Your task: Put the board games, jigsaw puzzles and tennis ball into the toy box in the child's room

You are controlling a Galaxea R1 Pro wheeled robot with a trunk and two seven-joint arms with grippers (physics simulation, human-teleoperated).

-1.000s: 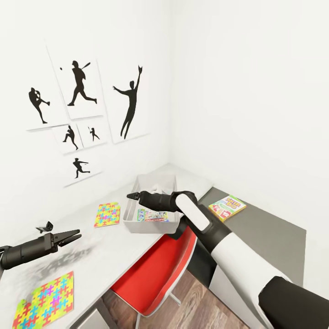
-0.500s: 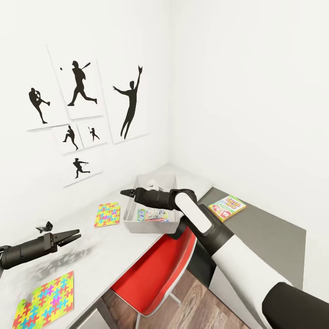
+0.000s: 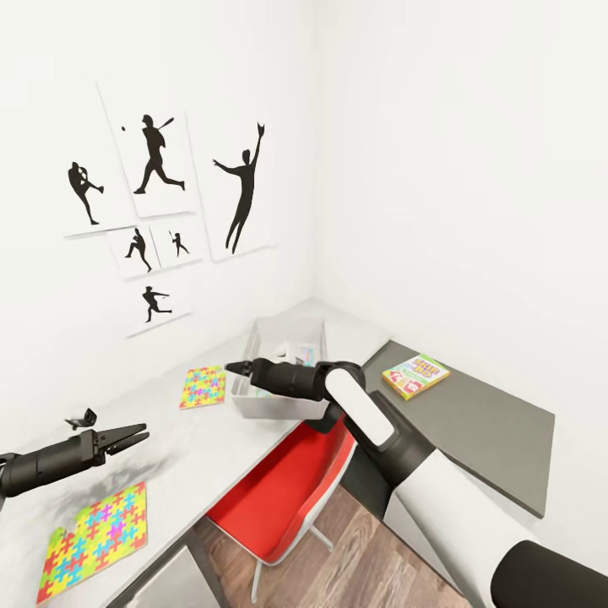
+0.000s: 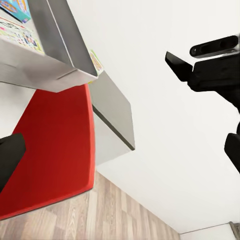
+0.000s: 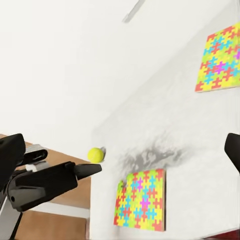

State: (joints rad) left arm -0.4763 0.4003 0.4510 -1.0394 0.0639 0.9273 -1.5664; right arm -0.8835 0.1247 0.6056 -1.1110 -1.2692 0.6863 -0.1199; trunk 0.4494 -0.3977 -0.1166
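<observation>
- The right gripper (image 3: 232,368) hangs over the table (image 3: 211,439) at the near left corner of the toy box (image 3: 257,404), between it and the farther puzzle (image 3: 203,386). Its fingers are spread wide apart and hold nothing.
- The left gripper (image 3: 135,436) reaches out low over the table's near end, its fingers spread apart, empty.
- The nearer puzzle (image 3: 95,540) lies flat by the table's front edge, below the left gripper.
- In the right wrist view, the tennis ball (image 5: 96,154) sits at the table's edge just beyond the left gripper's tip.
- Game boxes (image 4: 16,20) lie inside the toy box.
- A yellow-green game box (image 3: 415,375) lies on the dark grey cabinet top (image 3: 481,431), well apart from the toy box.
- A red chair (image 3: 279,498) is tucked under the table.
</observation>
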